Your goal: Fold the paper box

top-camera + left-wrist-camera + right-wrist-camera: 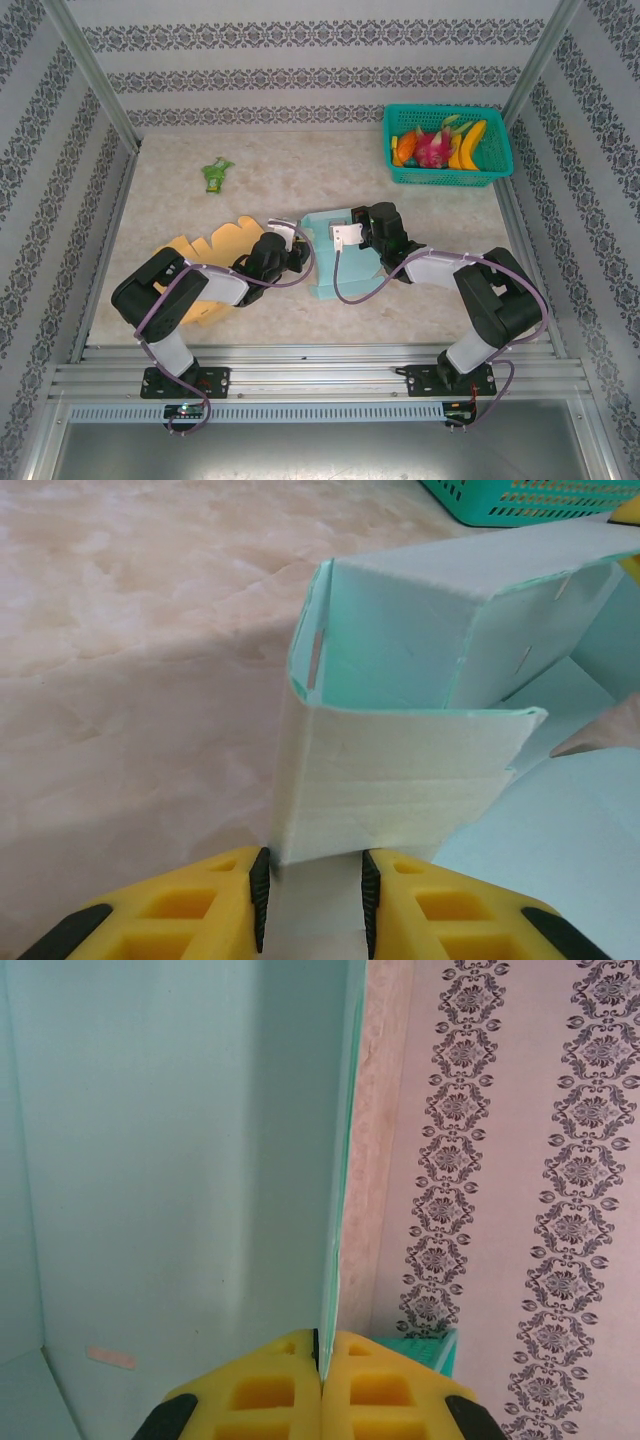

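Observation:
The paper box (330,278) is pale teal and stands partly folded in the middle of the table. In the left wrist view its near wall (400,770) is doubled over, white side out, and its lower edge fills the gap between my pads. My left gripper (313,865) (298,250) is part open around that folded wall from the box's left side. My right gripper (320,1345) (352,237) reaches in from the right and is shut on the thin edge of an upright teal panel (180,1160), which runs straight up from the closed fingertips.
A flat orange-yellow cardboard sheet (205,245) lies left of the box, partly under my left arm. A teal basket (447,146) (500,500) of fruit stands at the back right. A small green packet (215,175) lies at the back left. Patterned walls enclose the table.

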You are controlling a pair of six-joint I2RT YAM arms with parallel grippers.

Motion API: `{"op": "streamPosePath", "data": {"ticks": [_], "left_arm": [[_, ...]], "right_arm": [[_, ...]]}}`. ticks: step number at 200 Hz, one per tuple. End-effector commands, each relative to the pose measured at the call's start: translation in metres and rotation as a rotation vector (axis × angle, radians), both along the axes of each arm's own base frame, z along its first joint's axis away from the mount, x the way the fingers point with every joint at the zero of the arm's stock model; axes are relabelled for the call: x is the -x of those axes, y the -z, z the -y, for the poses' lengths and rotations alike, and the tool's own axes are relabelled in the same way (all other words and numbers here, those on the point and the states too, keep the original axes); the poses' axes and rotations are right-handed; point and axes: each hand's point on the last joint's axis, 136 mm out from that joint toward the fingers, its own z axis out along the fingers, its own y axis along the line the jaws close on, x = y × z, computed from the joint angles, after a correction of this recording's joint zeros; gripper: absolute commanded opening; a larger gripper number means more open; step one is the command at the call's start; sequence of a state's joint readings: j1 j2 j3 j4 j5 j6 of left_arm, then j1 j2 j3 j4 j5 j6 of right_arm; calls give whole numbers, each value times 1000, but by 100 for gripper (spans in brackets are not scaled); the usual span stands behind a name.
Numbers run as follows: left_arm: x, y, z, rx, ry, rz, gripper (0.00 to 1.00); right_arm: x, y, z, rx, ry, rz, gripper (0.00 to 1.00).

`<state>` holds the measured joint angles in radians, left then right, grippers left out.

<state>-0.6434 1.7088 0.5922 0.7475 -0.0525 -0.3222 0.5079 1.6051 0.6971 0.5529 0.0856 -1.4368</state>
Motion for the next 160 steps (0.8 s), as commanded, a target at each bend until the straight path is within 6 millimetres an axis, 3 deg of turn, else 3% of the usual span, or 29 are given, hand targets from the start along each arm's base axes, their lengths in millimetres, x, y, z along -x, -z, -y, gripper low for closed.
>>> {"op": "streamPosePath", "data": {"ticks": [1, 69, 133, 160], "left_arm": [[-6, -23, 25, 69, 36, 53, 33], [-5, -30, 49, 45, 59, 75, 33], [-15, -25, 35, 2, -39, 78, 34], [-18, -22, 30, -9, -72, 85, 44]], "right_arm": [[16, 10, -17, -8, -81, -48, 0], [18, 12, -18, -6, -84, -51, 0], [19, 13, -18, -9, -85, -56, 0], [19, 13, -19, -11, -88, -59, 0]]}}
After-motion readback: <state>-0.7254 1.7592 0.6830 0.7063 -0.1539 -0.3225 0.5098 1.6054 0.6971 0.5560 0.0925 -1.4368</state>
